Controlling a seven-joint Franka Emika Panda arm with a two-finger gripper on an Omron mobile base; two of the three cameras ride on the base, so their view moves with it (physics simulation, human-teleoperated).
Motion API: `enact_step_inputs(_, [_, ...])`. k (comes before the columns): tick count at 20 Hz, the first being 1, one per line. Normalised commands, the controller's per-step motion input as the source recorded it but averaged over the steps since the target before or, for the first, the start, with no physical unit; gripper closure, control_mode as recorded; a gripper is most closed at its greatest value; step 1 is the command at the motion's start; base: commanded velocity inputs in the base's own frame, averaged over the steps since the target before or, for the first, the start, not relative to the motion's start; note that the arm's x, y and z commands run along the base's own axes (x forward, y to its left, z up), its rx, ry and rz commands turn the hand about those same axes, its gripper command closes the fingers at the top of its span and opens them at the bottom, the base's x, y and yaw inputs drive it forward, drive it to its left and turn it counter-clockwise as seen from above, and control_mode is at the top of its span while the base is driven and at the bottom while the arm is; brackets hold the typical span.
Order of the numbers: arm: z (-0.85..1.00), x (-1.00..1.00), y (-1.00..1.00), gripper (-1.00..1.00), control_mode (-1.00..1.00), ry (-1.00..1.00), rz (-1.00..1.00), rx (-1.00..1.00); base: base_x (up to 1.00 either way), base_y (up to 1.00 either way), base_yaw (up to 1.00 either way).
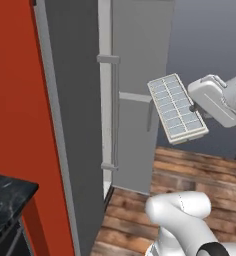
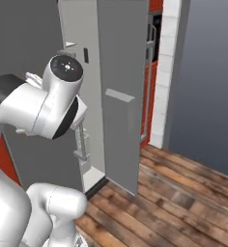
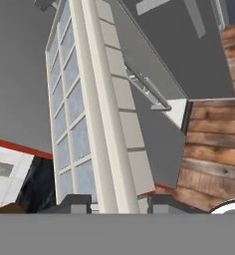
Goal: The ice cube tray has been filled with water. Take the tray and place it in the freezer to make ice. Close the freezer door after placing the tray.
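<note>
At the centre right of the left base view, our gripper [image 1: 194,108] is clamped narrowly on the long edge of the flat, white-grey plastic ice cube tray [image 1: 176,108], stiff and light but spill-prone, and we hold it steeply tilted.

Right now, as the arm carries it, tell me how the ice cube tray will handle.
The ice cube tray probably stays stiff: held by one long edge in the end effector, it shows no sag. It is steeply tilted, so water in the open cells could spill. The thin rim grip may let it pivot.

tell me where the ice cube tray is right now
In the left base view the ice cube tray hangs tilted in the pincer, right of the open freezer door, above the wooden floor.
</note>
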Motion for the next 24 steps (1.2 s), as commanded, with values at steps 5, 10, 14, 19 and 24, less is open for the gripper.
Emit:
enact_step_inputs(5, [0.0,0.0,0.0,1.0,1.0,0.0,0.0,0.0,0.31,0.0,0.2])
enact_step_inputs(10, [0.0,0.0,0.0,1.0,1.0,0.0,0.0,0.0,0.18,-0.02,0.24])
enact_step_inputs(14, [0.0,0.0,0.0,1.0,1.0,0.0,0.0,0.0,0.16,-0.31,0.25])
enact_step_inputs(19, [0.0,0.0,0.0,1.0,1.0,0.0,0.0,0.0,0.08,-0.57,0.21])
enact_step_inputs(24, [0.0,0.0,0.0,1.0,1.0,0.0,0.0,0.0,0.01,-0.71,0.14])
